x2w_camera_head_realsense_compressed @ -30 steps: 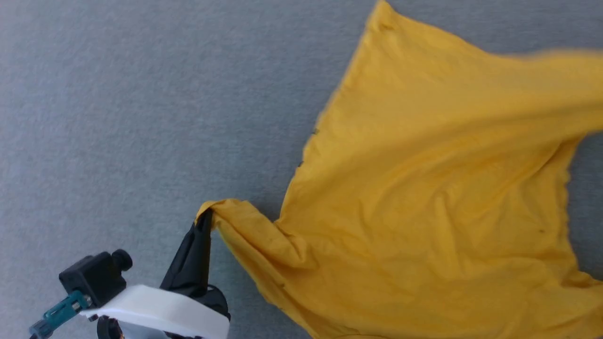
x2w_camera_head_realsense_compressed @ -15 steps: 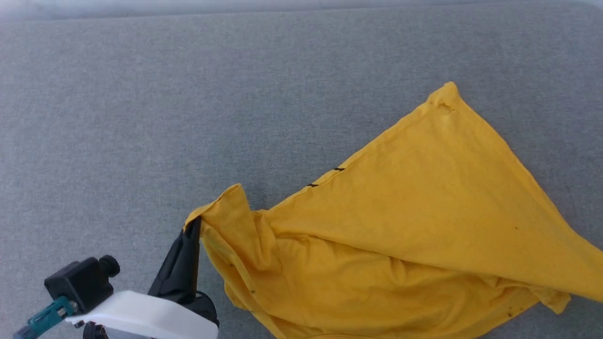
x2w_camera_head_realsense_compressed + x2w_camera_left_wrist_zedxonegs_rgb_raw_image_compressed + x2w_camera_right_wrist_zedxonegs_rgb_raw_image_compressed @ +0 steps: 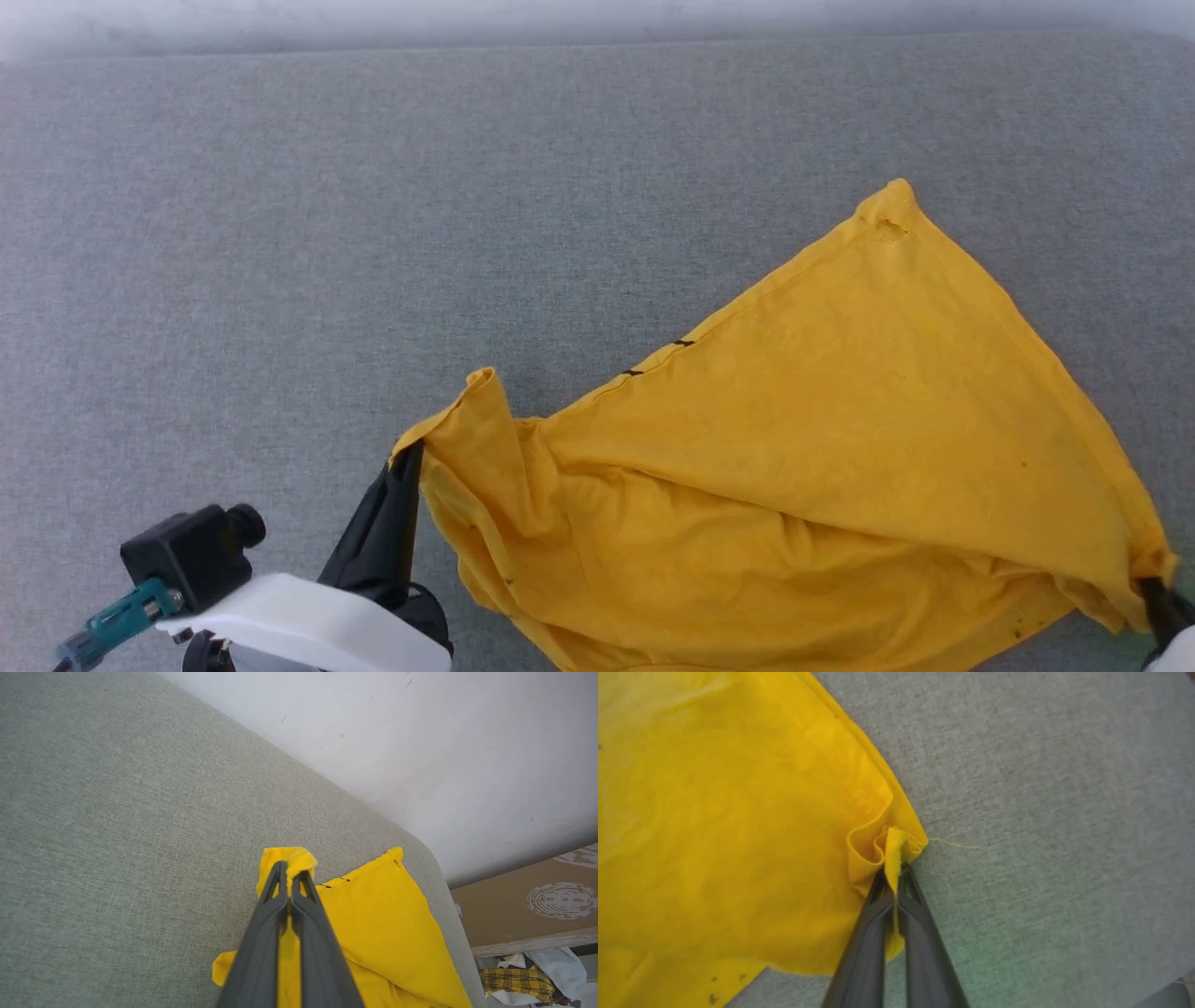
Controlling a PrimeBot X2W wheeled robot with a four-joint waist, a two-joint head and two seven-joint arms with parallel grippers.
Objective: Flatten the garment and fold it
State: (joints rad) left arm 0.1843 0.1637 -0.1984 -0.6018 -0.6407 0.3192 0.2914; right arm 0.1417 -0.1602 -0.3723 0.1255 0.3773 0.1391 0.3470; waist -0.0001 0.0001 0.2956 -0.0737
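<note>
The garment (image 3: 822, 467), a bright yellow T-shirt, lies partly spread and rumpled on the grey cushioned surface (image 3: 373, 233), one corner pointing to the far right. My left gripper (image 3: 409, 459) is shut on its near-left corner; in the left wrist view the dark fingers (image 3: 292, 877) pinch a bunched yellow edge of the garment (image 3: 383, 924). My right gripper (image 3: 1153, 588) is shut on the near-right corner at the frame's edge. The right wrist view shows that gripper (image 3: 893, 872) clamping a folded hem of the garment (image 3: 738, 826). The print is hidden.
A white wall (image 3: 560, 19) runs behind the far edge of the surface. In the left wrist view a cardboard box (image 3: 537, 900) and piled clothes (image 3: 528, 980) lie beyond the surface's right end. Bare grey fabric stretches to the left and far side.
The head camera tilted, bringing the far wall into view. The raised, blurred cloth has come down onto the surface. My right gripper now shows at the lower right edge.
</note>
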